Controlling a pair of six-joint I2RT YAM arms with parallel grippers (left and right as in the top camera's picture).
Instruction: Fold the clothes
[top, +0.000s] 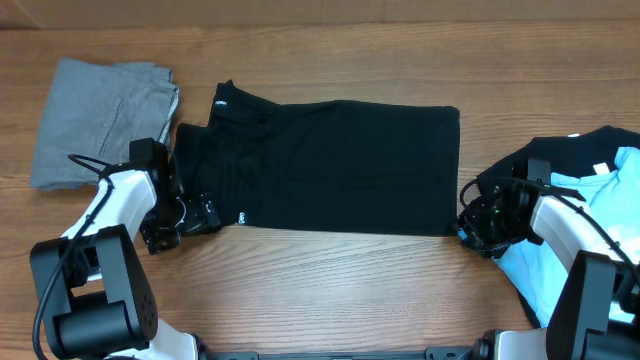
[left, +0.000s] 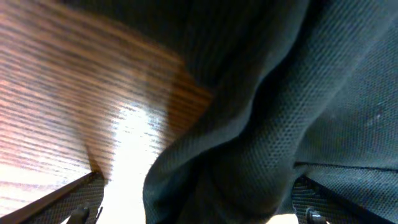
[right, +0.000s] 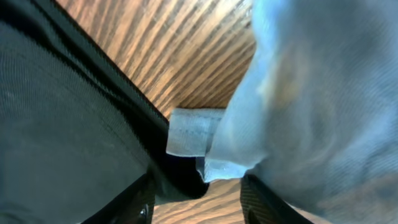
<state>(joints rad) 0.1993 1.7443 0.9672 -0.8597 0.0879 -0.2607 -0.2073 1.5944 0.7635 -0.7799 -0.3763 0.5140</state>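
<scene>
From overhead, your black T-shirt (top: 340, 165) lies flat across the middle of the table (top: 330, 290), folded into a wide rectangle. A small white label (top: 241, 217) shows near its near-left corner. The grey garment (top: 95, 120) sits folded in the table's far-left corner, apart from the shirt. At the right edge the light blue T-shirt (top: 610, 215) lies bunched on another black garment (top: 550, 155). Your left gripper (top: 205, 215) is down at the shirt's near-left corner. Your right gripper (top: 468, 225) is at its near-right corner, between the shirt and the pile at the right edge.

In the left wrist view, your left gripper (left: 196, 211) stands spread wide, one finger (left: 71, 200) at each bottom corner of the frame. A rumpled fold of the black T-shirt (left: 280, 124) hangs in the gap without being pinched. Bare table (left: 74, 93) shows to the left.

In the right wrist view, your right gripper (right: 196, 202) has its fingers (right: 134, 202) partway apart. A hemmed edge of black fabric (right: 62, 124) lies against one finger; you cannot tell which garment it belongs to. The light blue T-shirt (right: 323, 93) crowds the other finger, with a white strip (right: 189, 130) at its edge. Whether the jaws pinch any cloth, you cannot tell. The table (right: 168, 43) shows beyond.
</scene>
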